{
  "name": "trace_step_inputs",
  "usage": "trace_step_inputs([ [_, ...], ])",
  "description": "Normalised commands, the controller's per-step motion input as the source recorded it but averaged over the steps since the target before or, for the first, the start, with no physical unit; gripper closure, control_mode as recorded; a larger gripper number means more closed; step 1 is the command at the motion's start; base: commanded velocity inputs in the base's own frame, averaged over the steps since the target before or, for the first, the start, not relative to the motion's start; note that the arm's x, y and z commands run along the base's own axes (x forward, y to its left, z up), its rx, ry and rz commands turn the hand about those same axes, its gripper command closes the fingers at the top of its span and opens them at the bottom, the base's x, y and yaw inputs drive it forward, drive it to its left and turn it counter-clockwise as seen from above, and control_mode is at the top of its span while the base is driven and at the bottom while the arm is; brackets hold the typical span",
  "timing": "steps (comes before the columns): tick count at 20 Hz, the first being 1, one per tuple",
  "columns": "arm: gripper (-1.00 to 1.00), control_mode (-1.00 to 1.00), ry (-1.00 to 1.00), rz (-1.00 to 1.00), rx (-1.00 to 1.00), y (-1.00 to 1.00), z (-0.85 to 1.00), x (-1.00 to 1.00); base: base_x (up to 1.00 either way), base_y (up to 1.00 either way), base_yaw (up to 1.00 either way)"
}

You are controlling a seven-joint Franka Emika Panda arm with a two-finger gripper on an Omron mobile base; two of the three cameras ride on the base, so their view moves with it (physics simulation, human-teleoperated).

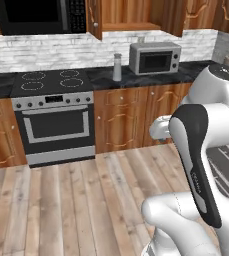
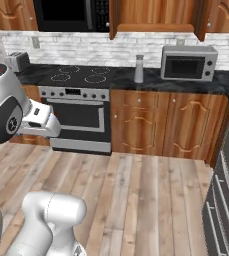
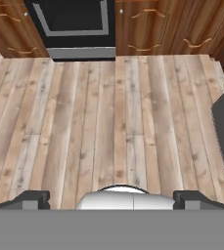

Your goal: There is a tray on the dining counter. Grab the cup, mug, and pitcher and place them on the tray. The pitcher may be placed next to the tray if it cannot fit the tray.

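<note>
1. So, in the left base view you face the stove (image 1: 53, 112) and microwave (image 1: 155, 57) across the far floor; no tray, cup or mug here.
2. Right base view: the same.
3. Hand view: the gripper (image 3: 111, 199) is spread wide and empty over floorboards (image 3: 108, 117); driving on blind risks bumping cabinets.

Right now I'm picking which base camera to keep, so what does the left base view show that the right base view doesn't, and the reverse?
Left base view alone: nothing I can name beyond its own angle. Right base view alone: a toaster on the counter's left end. Both share the stove, the toaster oven, the grey shaker, wood cabinets and plank floor.
</note>
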Motion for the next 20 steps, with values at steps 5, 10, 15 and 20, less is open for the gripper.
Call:
trace_step_inputs([
  [5,-1.00,1.00,0.00,0.00,0.00,0.00,0.00,0.00,1.00,-0.30,0.00],
  [10,-1.00,1.00,0.00,0.00,0.00,0.00,0.00,0.00,1.00,-0.35,0.00],
  [15,-1.00,1.00,0.00,0.00,0.00,0.00,0.00,0.00,1.00,-0.33,0.00],
  [20,-1.00,1.00,0.00,0.00,0.00,0.00,0.00,0.00,0.89,-0.28,0.00],
])
